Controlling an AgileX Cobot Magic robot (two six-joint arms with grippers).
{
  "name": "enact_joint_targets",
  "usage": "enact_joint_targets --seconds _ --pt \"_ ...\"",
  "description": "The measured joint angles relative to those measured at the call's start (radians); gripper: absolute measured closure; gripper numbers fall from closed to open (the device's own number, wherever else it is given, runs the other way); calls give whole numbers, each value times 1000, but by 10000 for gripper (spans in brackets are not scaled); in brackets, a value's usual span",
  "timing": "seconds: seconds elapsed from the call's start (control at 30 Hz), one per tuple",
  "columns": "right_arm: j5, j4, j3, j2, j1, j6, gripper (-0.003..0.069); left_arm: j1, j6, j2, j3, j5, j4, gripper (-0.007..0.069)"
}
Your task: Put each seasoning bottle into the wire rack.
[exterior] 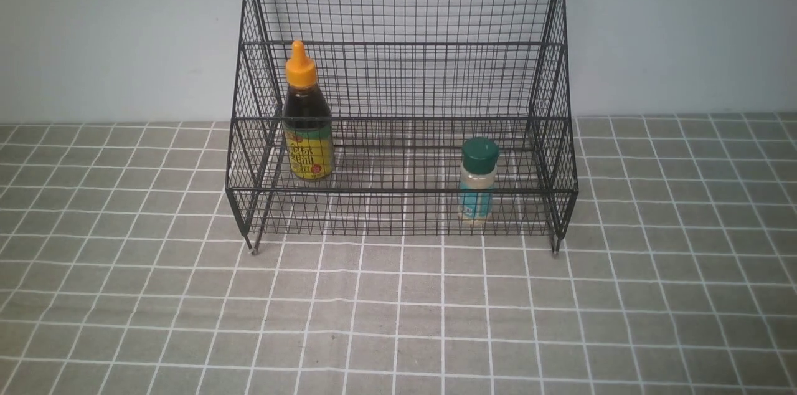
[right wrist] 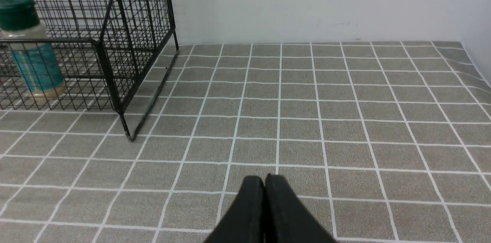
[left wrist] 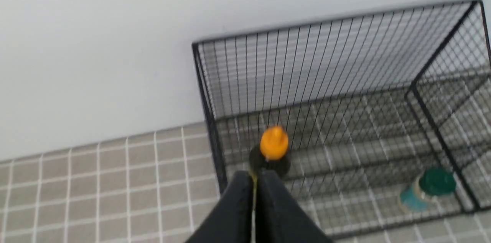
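Observation:
The black wire rack [exterior: 405,9] stands at the back of the table against the wall. Inside it, on the left, the dark-sauce bottle [exterior: 306,118] with orange cap stands upright. Low on the right side stands the small shaker [exterior: 477,180] with green cap and teal label. No arm shows in the front view. In the left wrist view my left gripper [left wrist: 255,176] is shut and empty, above and short of the sauce bottle [left wrist: 274,144]; the shaker [left wrist: 427,189] and rack [left wrist: 326,63] show too. My right gripper [right wrist: 264,180] is shut over bare cloth, away from the rack [right wrist: 115,63] and shaker [right wrist: 32,47].
A grey cloth with a white grid [exterior: 398,320] covers the table. A pale wall [exterior: 93,27] rises close behind the rack. In the right wrist view the cloth's far right edge [right wrist: 475,66] meets another wall.

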Motion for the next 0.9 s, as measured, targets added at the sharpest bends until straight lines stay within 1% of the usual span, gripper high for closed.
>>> enact_joint_targets --seconds 0.1,0.13,0.17,0.23,0.27,0.3,0.33,0.37,0.4,0.43,0.5,0.63,0.9 --pt "0 0 0 0 0 0 673 0 -1 -148 186 0 37 631" --pt "0 0 0 0 0 0 673 0 -11 -230 317 -8 55 631" --pt "0 0 0 0 0 0 673 0 -14 -243 317 -11 57 631" --pt "0 0 0 0 0 0 673 0 -51 -411 548 -82 79 631" --pt "0 0 0 0 0 0 673 0 -54 -425 564 -90 80 631" --pt "0 0 0 0 0 0 673 0 -72 -559 687 -156 83 631" --pt "0 0 0 0 0 0 673 0 -77 -571 717 -182 83 631" --pt "0 0 0 0 0 0 673 0 -82 -647 804 -225 83 631" --pt "0 0 0 0 0 0 673 0 -84 -685 845 -249 83 631" --pt "0 0 0 0 0 0 673 0 -90 -767 947 -299 83 631" --pt "0 0 0 0 0 0 673 0 -94 -874 1055 -334 83 631" --pt "0 0 0 0 0 0 673 0 -96 -1061 1199 -345 82 631" --pt "0 0 0 0 0 0 673 0 -96 -1278 1337 -282 83 631"
